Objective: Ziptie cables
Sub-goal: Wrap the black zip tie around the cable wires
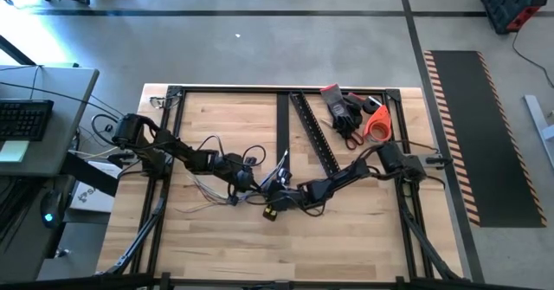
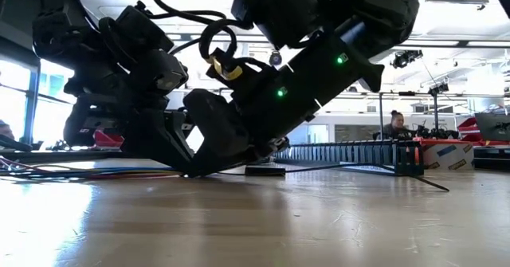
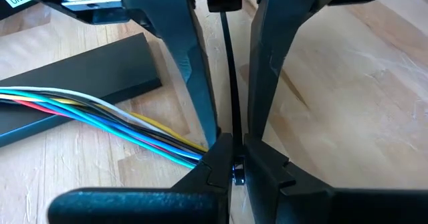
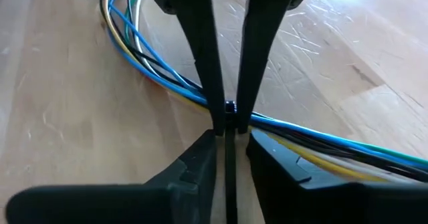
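Note:
The cables [image 1: 208,193] are a loose bunch of thin blue, yellow, white, red and dark wires lying on the wooden table near its middle. They also show in the left wrist view [image 3: 100,110] and the right wrist view [image 4: 154,70]. A thin black zip tie strip [image 3: 229,70] crosses them. My left gripper [image 1: 251,184] and my right gripper [image 1: 275,196] meet tip to tip over the bunch, low on the table. The left is shut on the strip; the right is still closing on it. A small blue piece [image 4: 231,107] sits where the fingertips meet. My left gripper pinches the zip tie strip [image 3: 233,140] between its two fingertips, right beside the cables. The fingers slant down from the table's left. The strip runs on along my right gripper's fingers. The cables lie slack on the table. My right gripper has the zip tie strip [image 4: 227,174] between its two fingers, lying along them. The fingers slant down from the table's right, tips at the cable bunch. How far along the strip they close cannot be told.
One long black slotted rail and one plain black bar lie at the table's far middle, and a flat black piece [image 3: 80,77] lies near the cables. Black gloves [image 1: 342,108] and an orange-handled tool [image 1: 376,124] lie at the far right. A black frame [image 1: 173,91] edges the table.

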Action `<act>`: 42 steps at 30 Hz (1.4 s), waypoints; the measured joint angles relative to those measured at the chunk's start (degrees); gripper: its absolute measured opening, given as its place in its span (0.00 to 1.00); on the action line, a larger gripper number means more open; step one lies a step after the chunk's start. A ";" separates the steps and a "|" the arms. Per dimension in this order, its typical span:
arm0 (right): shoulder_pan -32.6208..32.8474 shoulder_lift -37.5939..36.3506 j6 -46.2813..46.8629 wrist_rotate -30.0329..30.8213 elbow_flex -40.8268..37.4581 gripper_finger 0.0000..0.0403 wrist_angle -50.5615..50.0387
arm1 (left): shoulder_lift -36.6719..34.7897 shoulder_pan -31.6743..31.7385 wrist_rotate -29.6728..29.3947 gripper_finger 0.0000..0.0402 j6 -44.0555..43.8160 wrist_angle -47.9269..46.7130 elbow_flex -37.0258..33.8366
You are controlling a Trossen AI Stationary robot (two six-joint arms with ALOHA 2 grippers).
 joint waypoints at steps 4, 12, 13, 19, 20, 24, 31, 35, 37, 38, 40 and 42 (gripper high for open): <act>0.12 1.27 0.41 0.58 0.11 0.12 0.66 | 0.00 0.00 0.04 0.02 0.02 0.04 0.00; 1.30 1.18 -1.48 4.13 0.13 0.01 0.49 | 0.00 -0.02 0.14 0.02 0.00 -0.12 0.00; 1.28 1.10 -1.44 3.87 0.13 0.01 0.14 | 0.00 -0.02 0.10 0.03 0.00 -0.19 0.02; 2.43 0.51 -0.82 5.44 0.24 0.00 -3.66 | 0.00 -0.02 -0.02 0.12 2.11 -1.95 0.11; 2.85 0.37 -0.96 6.52 0.19 0.00 -4.37 | 0.00 -0.02 0.01 0.15 2.35 -2.36 0.17; 4.00 -0.19 -3.36 9.13 0.02 0.00 -5.35 | -0.07 0.02 0.15 0.26 2.45 -3.14 0.15; 4.04 -0.48 -5.27 9.16 -0.05 0.00 -5.14 | 0.02 0.02 0.45 0.32 0.67 -0.98 -0.02; 4.04 -0.48 -7.45 9.54 -0.13 0.00 -3.69 | 0.04 0.02 1.33 0.30 0.26 -0.36 -0.07; 4.04 -0.48 -8.61 9.69 -0.15 0.00 -2.95 | 0.07 0.02 1.52 0.28 -0.30 0.04 -0.11; 4.04 -0.48 -9.13 9.69 -0.15 0.00 -2.59 | 0.07 0.00 1.55 0.27 -0.39 0.27 -0.11; 4.04 -0.48 -9.79 9.71 -0.15 0.00 -2.36 | 0.09 0.00 1.61 0.25 -0.48 0.66 -0.11; 4.04 -0.48 -9.06 9.66 -0.15 0.00 -2.47 | 0.09 0.00 1.19 0.23 -0.69 0.76 -0.11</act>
